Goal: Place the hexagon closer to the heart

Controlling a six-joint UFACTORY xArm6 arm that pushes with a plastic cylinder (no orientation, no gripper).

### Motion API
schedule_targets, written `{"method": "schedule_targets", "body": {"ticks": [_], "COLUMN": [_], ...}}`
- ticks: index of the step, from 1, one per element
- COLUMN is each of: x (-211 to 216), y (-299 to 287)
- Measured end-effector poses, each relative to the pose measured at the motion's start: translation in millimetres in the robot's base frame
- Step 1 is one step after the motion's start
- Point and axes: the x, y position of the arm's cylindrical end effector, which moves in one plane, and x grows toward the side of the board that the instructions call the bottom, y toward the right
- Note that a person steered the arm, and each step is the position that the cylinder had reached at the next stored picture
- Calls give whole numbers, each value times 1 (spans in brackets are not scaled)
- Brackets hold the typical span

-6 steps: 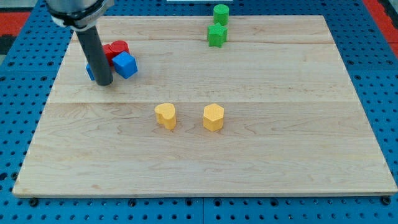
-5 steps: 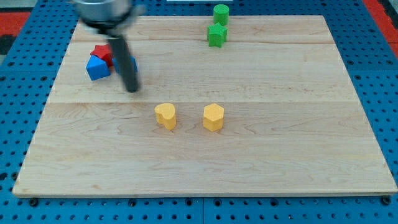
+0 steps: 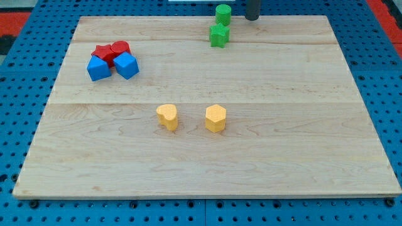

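A yellow hexagon block sits near the middle of the wooden board. A yellow heart block lies to its left, a small gap apart. My tip shows at the view's top edge, just right of the green blocks and far above the hexagon. It touches no block.
Two green blocks stand at the top: a cylinder and a star-like block below it. At the upper left, two red blocks and two blue blocks cluster together. Blue pegboard surrounds the board.
My rod has swept from the red and blue cluster at the upper left across to the view's top, right of the green blocks. No blocks have visibly moved.
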Motion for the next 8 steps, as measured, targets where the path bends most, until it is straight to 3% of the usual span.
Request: {"method": "schedule_targets", "body": {"ticks": [1, 3, 4, 5, 7, 8], "x": [39, 267, 302, 323, 303, 248], "y": [8, 38, 5, -6, -93, -111]}}
